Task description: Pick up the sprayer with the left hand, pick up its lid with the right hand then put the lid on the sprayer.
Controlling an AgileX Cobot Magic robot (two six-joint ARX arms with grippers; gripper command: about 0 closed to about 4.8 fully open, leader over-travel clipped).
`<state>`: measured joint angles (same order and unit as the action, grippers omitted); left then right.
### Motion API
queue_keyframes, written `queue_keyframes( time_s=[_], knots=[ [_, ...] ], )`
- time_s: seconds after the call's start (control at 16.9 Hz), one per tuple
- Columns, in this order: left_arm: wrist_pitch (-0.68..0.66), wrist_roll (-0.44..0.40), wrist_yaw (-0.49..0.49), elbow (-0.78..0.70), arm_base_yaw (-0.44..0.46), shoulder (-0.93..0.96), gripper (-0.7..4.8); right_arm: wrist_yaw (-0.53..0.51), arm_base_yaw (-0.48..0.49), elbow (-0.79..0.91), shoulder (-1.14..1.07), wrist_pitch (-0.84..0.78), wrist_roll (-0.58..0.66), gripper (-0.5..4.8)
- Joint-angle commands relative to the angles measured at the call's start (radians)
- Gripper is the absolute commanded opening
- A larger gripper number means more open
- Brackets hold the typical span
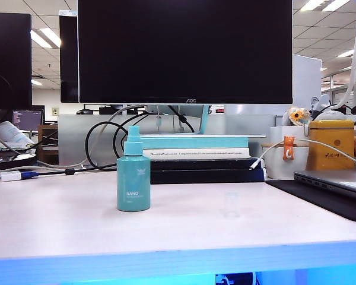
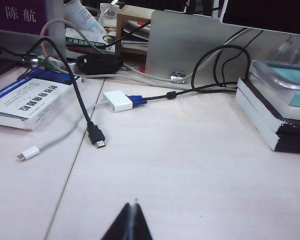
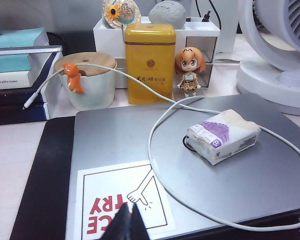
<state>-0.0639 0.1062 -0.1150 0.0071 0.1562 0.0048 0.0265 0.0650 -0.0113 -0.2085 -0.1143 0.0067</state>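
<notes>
Standing upright mid-desk, the sprayer [image 1: 133, 176] waited with the lid [image 1: 231, 204] faint to its right; both the left hand [image 2: 132, 222] and the right hand [image 3: 128, 223] were pinched shut, empty, needing to open before descending squarely

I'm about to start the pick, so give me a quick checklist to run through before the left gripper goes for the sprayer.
1. Sprayer upright on the table: ok.
2. Nozzle uncapped, ready for the lid: ok.
3. Lid located: cannot tell for sure; a faint clear shape stands right of the sprayer.
4. Left gripper open for the grasp: not ok, shut.
5. Right gripper open: not ok, shut, and over the laptop.
6. Sprayer seen from the left wrist view: not ok, only cables and books.
</notes>
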Motion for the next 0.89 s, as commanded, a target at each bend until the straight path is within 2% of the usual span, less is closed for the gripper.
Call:
queue_keyframes(
  time_s=[0.06,0.24,0.3,0.36,0.42,0.65,0.89],
  knots=[
    [0.013,0.003,-0.005,0.0,0.0,-0.003,-0.04,0.005,-0.001,0.006,0.0,-0.021,0.023,-0.05],
    [0.013,0.008,-0.007,0.0,0.0,-0.003,-0.05,-0.006,-0.002,0.006,0.0,-0.021,0.032,-0.06],
    [0.017,0.011,-0.044,0.001,0.001,-0.003,-0.05,-0.007,-0.002,0.006,0.0,-0.021,0.076,-0.06],
    [0.059,0.035,-0.136,0.002,0.0,-0.003,-0.05,-0.006,-0.002,-0.003,0.0,-0.023,0.126,-0.06],
    [0.123,0.084,-0.179,0.01,0.0,-0.003,-0.05,0.006,-0.002,-0.031,0.0,-0.027,0.129,-0.06],
    [0.167,0.108,-0.175,0.143,0.0,0.008,-0.05,0.133,0.0,-0.198,-0.003,-0.03,0.158,-0.06],
    [0.215,0.099,-0.203,0.251,0.0,0.122,-0.05,0.097,-0.001,-0.355,-0.113,-0.061,0.177,-0.05]
  ],
)
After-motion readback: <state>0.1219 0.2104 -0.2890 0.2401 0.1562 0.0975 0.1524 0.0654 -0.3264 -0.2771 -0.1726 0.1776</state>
